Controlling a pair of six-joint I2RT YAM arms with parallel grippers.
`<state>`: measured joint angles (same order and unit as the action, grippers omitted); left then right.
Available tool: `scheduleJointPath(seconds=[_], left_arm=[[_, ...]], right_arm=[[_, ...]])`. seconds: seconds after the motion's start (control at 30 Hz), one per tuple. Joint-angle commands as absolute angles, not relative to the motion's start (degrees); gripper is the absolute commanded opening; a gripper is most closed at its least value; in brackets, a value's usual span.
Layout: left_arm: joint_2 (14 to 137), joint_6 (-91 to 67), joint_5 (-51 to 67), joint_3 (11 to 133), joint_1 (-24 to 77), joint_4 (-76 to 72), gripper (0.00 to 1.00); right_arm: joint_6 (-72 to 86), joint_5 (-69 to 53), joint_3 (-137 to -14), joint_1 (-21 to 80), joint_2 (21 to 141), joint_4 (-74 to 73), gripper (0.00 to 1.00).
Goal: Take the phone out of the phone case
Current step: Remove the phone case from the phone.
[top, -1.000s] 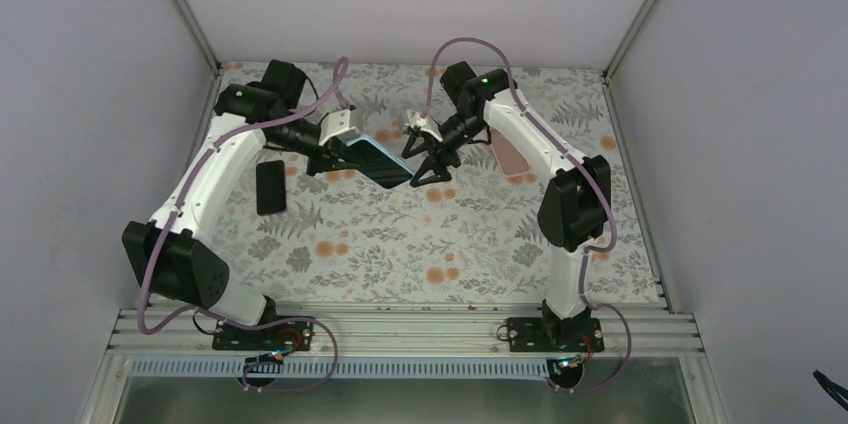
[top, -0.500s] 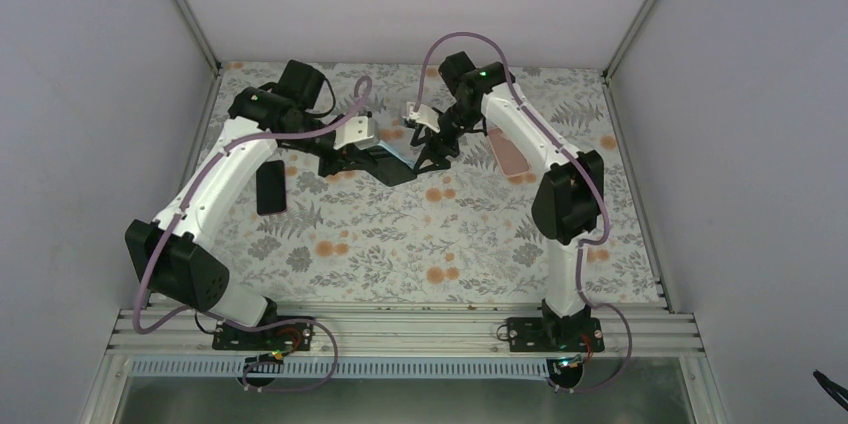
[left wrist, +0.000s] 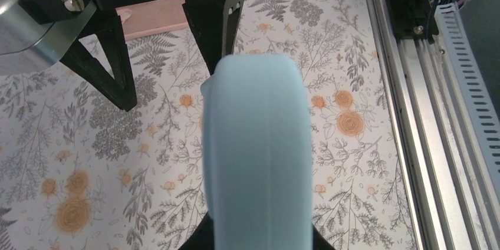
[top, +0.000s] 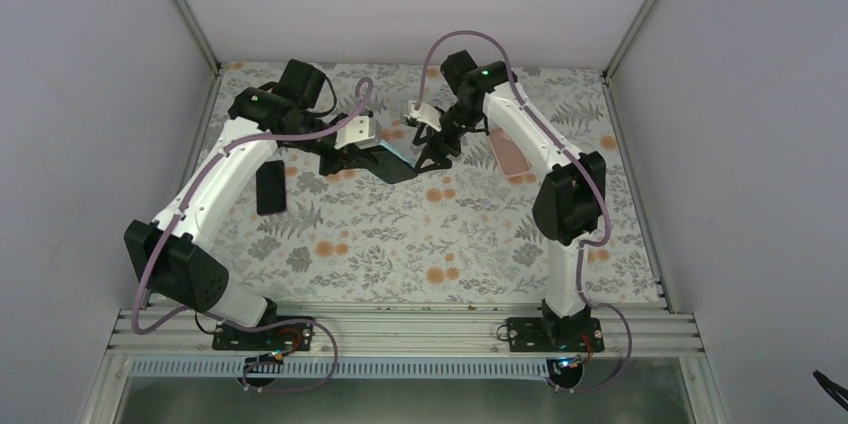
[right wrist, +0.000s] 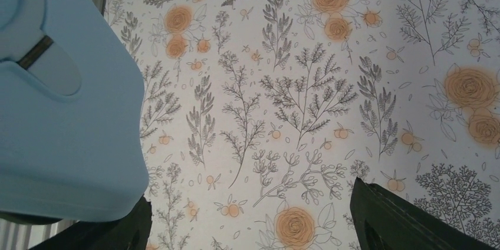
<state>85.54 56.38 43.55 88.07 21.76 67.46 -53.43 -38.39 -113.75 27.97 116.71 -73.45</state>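
Pale walls close in a table (top: 430, 244) covered in a grey-and-orange floral print, and both arms meet above its far middle, in the upper centre of the overhead view. The left end effector (top: 345, 152) is clamped on one end of the light blue phone case (left wrist: 256, 155), holding it tilted off the table so that the free end juts toward the other arm. The phone (top: 393, 164) shows only as a dark face inside the case, so it seems to be seated there. Lifting it this way likely gives the second arm room to work at the rim. The right end effector (top: 430, 152) is spread wide and grips nothing, its black fingers (right wrist: 389, 220) at the bottom corners of its own view. The case corner fills the upper left of that view, beside one finger rather than centred between them. A dark flat slab (top: 270, 187) lies at the left and a pink flat item (top: 510, 154) at the right, both on the table, apart from the held case
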Motion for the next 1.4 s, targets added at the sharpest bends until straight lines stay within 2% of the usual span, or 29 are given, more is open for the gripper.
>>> scheduleJointPath(seconds=[0.0,0.17,0.4,0.53,0.77,0.83,0.93,0.97,1.0,1.03,1.07,1.13,1.23,1.37], left_arm=[[86.32,58.97,58.06,87.76,24.72,77.78,0.02],[89.23,60.41,59.81,90.32,22.06,77.78,0.02],[93.52,60.41,63.5,94.27,21.27,76.97,0.02],[94.78,60.71,64.97,96.04,21.43,77.61,0.02],[93.4,56.82,63.18,98.67,20.97,74.31,0.02],[91.45,54.01,60.69,96.73,20.71,69.48,0.02],[89.07,50.41,55.47,94.2,20.42,62.98,0.04],[88.7,49.68,53.75,93.99,20.25,61.73,0.12],[88.4,49.4,52.31,94.43,20.1,61.35,0.26],[88.1,49.08,51.17,94.75,19.74,61.36,0.45],[87.69,49.15,50.64,95.56,19.14,61.71,0.55],[86.35,49.22,48.21,96.24,18.62,61.67,0.76],[83.25,47.16,42.37,96.92,17.88,59.27,0.99],[77.07,43.96,34.7,96.84,17.69,51.6,1.0]], right_arm=[[-50.43,-50.87,-114.46,26.81,110.0,-63.14,0.86],[-49.26,-59.67,-115.14,28.6,108.14,-65.15,0.87],[-42.94,-59.89,-118.45,34.83,109.75,-60.85,0.87],[-39.73,-62.32,-123.55,37.11,112.59,-58.93,0.9],[-45.74,-71.59,-132.82,43.37,122.7,-71.11,0.9],[-46.77,-73.05,-133.21,45.35,123.66,-72.36,0.83],[-44.01,-71.92,-133.16,45.78,123.3,-70.36,0.62],[-43.01,-70.99,-132.97,45.42,122.56,-69.51,0.56],[-40.99,-70.02,-132.29,44.82,121.73,-67.76,0.43],[-38.15,-69.66,-130.88,43.58,120.59,-65.17,0.17],[-34.31,-70.2,-128.57,42.09,119.12,-61.43,0.05],[-28.83,-72.67,-123.69,38.21,115.77,-53.62,0.03],[-24.49,-70.19,-120.62,33.5,112.42,-49.33,0.03],[-16.17,-66.28,-119.02,26.64,110.28,-42.5,0.03]])
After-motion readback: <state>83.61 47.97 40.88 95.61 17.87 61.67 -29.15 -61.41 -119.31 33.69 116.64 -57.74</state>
